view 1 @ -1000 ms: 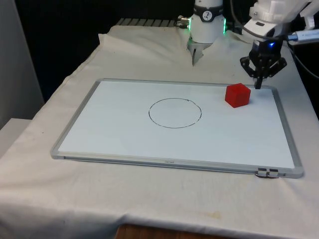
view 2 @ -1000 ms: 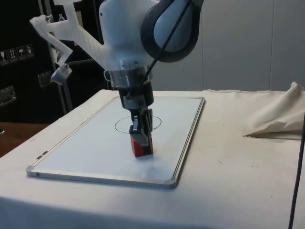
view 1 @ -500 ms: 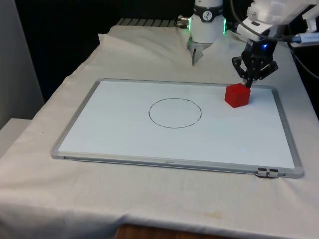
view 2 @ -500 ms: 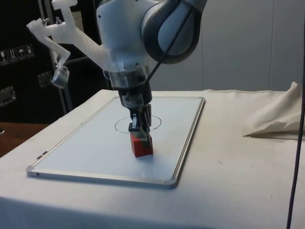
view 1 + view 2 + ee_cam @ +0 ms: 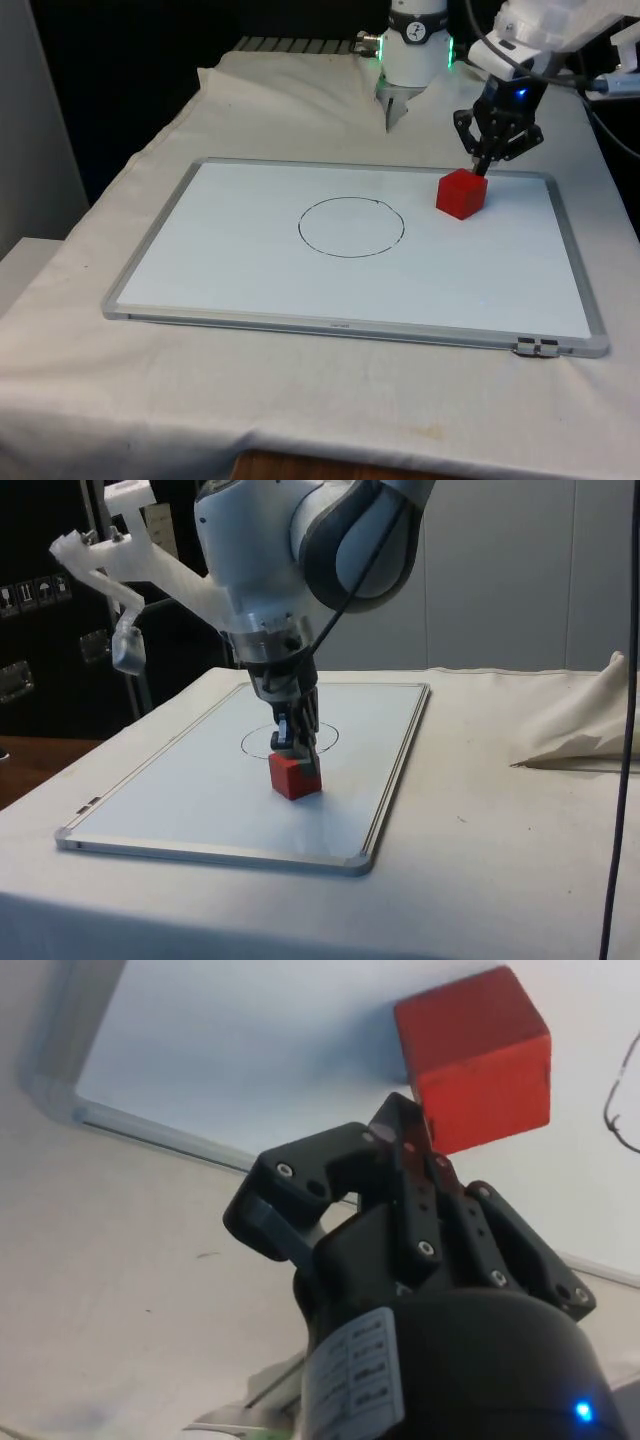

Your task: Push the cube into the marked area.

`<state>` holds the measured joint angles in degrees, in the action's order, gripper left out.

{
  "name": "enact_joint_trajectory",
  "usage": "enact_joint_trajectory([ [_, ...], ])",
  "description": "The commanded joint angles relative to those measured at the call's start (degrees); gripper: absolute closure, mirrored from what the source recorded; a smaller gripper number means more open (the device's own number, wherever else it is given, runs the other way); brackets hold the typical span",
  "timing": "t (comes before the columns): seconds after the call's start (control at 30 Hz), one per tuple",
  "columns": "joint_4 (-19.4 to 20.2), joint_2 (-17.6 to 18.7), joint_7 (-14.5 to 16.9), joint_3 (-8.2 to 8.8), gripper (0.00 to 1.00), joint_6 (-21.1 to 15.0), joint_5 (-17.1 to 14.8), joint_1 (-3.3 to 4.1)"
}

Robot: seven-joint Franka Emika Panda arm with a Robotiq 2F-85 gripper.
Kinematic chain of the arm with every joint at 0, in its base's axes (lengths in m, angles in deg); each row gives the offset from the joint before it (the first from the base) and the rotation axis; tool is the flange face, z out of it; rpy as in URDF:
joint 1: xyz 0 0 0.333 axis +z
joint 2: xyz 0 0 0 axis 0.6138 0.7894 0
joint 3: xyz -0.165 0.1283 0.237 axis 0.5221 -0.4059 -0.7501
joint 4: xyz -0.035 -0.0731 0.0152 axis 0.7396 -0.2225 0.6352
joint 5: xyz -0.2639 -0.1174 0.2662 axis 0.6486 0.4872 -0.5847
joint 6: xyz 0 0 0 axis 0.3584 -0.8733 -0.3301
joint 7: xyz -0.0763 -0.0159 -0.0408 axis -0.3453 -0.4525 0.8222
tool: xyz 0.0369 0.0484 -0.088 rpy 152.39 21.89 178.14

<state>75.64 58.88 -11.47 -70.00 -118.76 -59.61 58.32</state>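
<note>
Red cube (image 5: 461, 193) sits on the white board (image 5: 250, 280), right of the drawn circle (image 5: 351, 227). Black fingers (image 5: 405, 1150) are pressed together, touching its far side.

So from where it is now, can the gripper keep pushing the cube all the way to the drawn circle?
Probably yes. The gripper sits against the red cube on the side away from the circle, and the whiteboard between cube and circle is bare.
</note>
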Motion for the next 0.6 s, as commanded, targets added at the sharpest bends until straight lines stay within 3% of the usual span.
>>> enact_joint_trajectory([
  [0.0, -0.57, 0.40, -1.32, 0.52, 1.00, 0.80, 1.32, 0.34],
  [0.13, -1.66, 1.09, -4.13, 0.46, 1.00, 1.78, 3.50, 0.34],
  [0.17, -1.15, 0.57, -3.32, 0.00, 1.00, 1.55, 2.81, -0.06],
  [0.2, -1.89, 1.32, -4.64, 0.40, 1.00, 1.78, 3.90, 0.34],
  [0.43, -4.76, 4.01, -8.25, -0.29, 1.00, 1.55, 4.87, 0.29],
  [0.47, -4.64, 3.90, -7.68, -0.57, 1.00, 1.55, 4.47, 0.00],
  [0.57, -5.90, 5.16, -9.85, -0.23, 1.00, 1.72, 5.27, 0.40],
])
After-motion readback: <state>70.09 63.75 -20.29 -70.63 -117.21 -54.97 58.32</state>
